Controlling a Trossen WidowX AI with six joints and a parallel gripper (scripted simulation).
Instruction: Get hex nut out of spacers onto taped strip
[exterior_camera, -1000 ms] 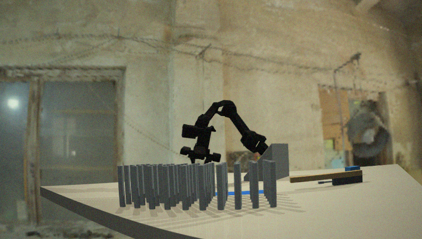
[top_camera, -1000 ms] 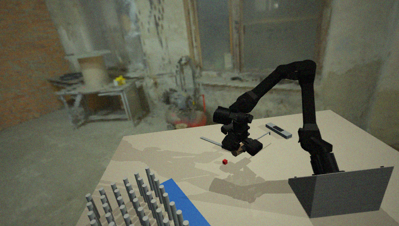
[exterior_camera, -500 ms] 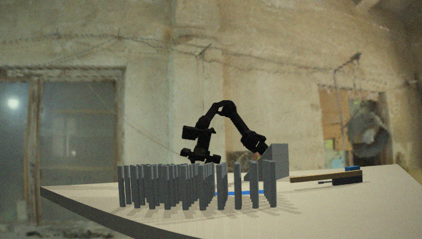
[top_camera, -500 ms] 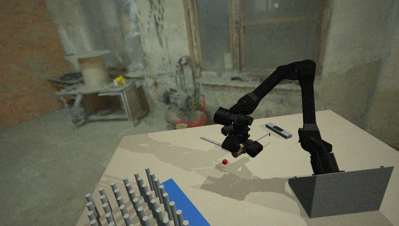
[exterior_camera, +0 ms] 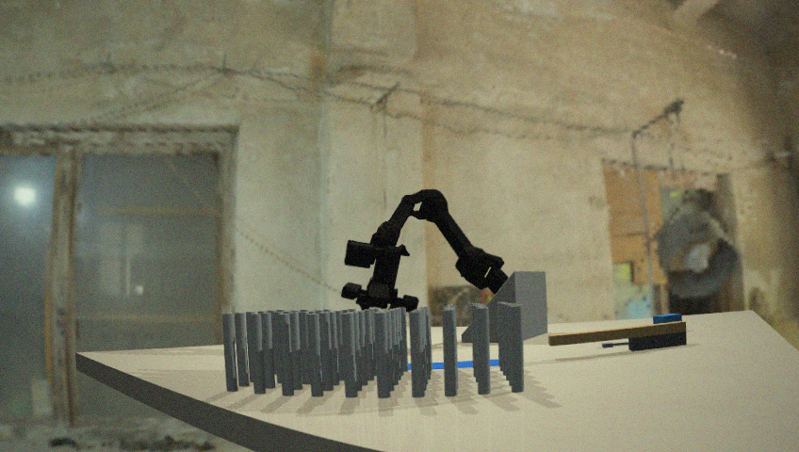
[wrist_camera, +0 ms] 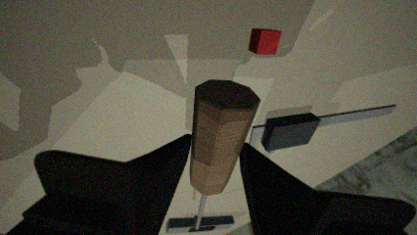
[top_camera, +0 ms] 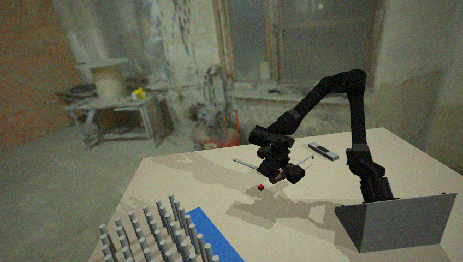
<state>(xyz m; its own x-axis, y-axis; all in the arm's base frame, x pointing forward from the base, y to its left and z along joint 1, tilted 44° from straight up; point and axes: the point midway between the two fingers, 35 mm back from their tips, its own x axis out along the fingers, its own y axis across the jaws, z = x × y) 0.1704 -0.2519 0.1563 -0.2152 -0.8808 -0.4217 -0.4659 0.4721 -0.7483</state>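
My gripper [top_camera: 278, 177] [wrist_camera: 215, 143] is shut on the wooden handle [top_camera: 276, 177] [wrist_camera: 222, 139] of a hook tool and holds it above the table. The tool's thin rod [top_camera: 304, 160] [wrist_camera: 201, 208] runs out from the handle, away from the spacers, with a small bent tip [top_camera: 313, 157] in the top view. The grey metal spacers [top_camera: 185, 249] [exterior_camera: 383, 355] stand upright in rows. The blue taped strip [top_camera: 224, 245] [exterior_camera: 459, 364] lies along their front. The hex nut cannot be made out in any view.
A small red cube [top_camera: 260, 187] [wrist_camera: 265, 41] lies near the gripper. A flat blade tool [top_camera: 245, 163] [wrist_camera: 291, 131] with a dark block lies behind it. A grey bar [top_camera: 323, 151] lies farther back. A grey angled panel [top_camera: 402, 224] [exterior_camera: 529, 305] stands by the arm base. A brown bar [exterior_camera: 616, 332] rests on a dark block [exterior_camera: 656, 341].
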